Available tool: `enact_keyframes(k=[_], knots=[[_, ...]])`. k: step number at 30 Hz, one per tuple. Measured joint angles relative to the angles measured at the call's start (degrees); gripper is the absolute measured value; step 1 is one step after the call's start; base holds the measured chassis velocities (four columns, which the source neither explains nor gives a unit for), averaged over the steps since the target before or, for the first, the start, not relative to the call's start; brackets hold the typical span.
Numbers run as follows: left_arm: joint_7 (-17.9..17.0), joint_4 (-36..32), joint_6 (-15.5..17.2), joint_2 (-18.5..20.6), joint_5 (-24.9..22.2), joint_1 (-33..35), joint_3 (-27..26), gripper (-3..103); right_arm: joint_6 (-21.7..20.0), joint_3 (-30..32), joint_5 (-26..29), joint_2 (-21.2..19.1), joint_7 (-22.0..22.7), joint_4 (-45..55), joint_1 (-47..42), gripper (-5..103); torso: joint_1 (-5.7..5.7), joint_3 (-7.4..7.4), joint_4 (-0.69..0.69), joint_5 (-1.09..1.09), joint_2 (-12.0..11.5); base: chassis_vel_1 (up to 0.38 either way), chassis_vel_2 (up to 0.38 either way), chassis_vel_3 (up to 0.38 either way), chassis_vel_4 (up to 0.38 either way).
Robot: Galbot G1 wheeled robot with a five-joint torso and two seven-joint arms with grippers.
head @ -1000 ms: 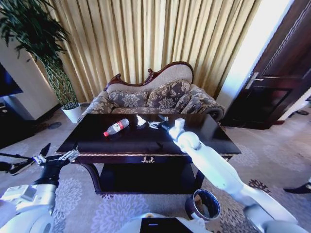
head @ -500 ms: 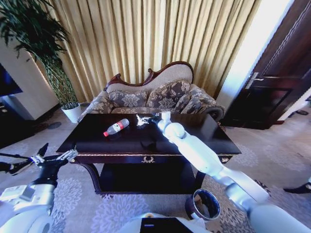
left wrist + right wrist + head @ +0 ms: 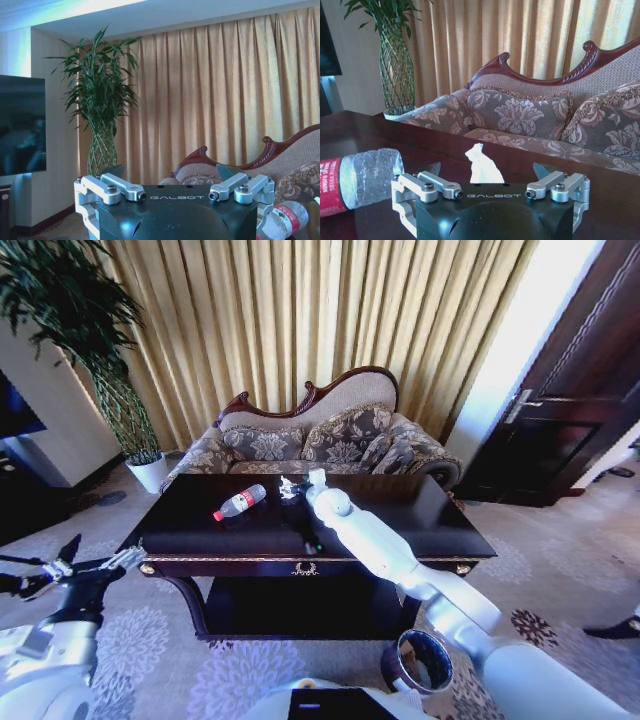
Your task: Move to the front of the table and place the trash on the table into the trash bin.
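The dark glossy table [image 3: 430,512] stands in front of me. On it a clear plastic bottle [image 3: 240,502] with a red cap and label lies on its side at the left. A crumpled white tissue [image 3: 286,490] sits near the far edge. My right arm reaches across the table, and its right gripper [image 3: 298,482] hovers open just at the tissue. In the right wrist view the tissue [image 3: 482,165] stands ahead between the open fingers [image 3: 431,169], with the bottle [image 3: 362,179] off to one side. My left gripper [image 3: 98,553] hangs open beyond the table's left front corner. The trash bin [image 3: 420,660] stands on the carpet at my lower right.
A patterned sofa [image 3: 320,440] lines the far side of the table, with curtains behind it. A potted plant [image 3: 150,472] stands at the back left and a dark door [image 3: 570,420] at the right. The left wrist view catches the bottle [image 3: 285,220] beside its open gripper [image 3: 170,171].
My right arm has swung left across the table, bringing its gripper up to the tissue. The left gripper has drifted a little left.
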Motion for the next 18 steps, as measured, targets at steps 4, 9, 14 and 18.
enact_keyframes(k=[4, 9, 14, 18], knots=[[0.01, 0.00, -0.24, -0.17, 0.17, -0.14, 0.33, 100, 0.02, -0.05, -0.13, 0.58, -0.09, -1.40, 0.10, 100, 0.00, 0.00, 0.00, 0.00, 0.00, 0.000, 0.000, 0.000, 0.000], [0.08, 0.00, -0.54, -0.17, 0.28, -0.13, 0.28, 100, 0.01, -0.05, -0.33, 1.31, -0.13, -3.52, 0.30, 103, 0.00, 0.00, 0.00, 0.00, 0.00, 0.000, 0.000, 0.000, 0.000], [0.11, 0.00, -0.87, -0.16, 0.30, -0.15, 0.22, 100, 0.41, -0.39, -1.19, 1.52, -0.15, -4.91, 0.20, 85, 0.00, 0.00, 0.00, 0.00, 0.00, 0.000, 0.000, 0.000, 0.000], [0.16, 0.00, -1.01, -0.21, 0.27, -0.35, 0.56, 100, 1.05, -1.23, -1.40, 0.73, -0.05, -4.47, 0.09, 69, 0.00, 0.00, 0.00, 0.01, 0.00, 0.000, 0.000, 0.000, 0.000]])
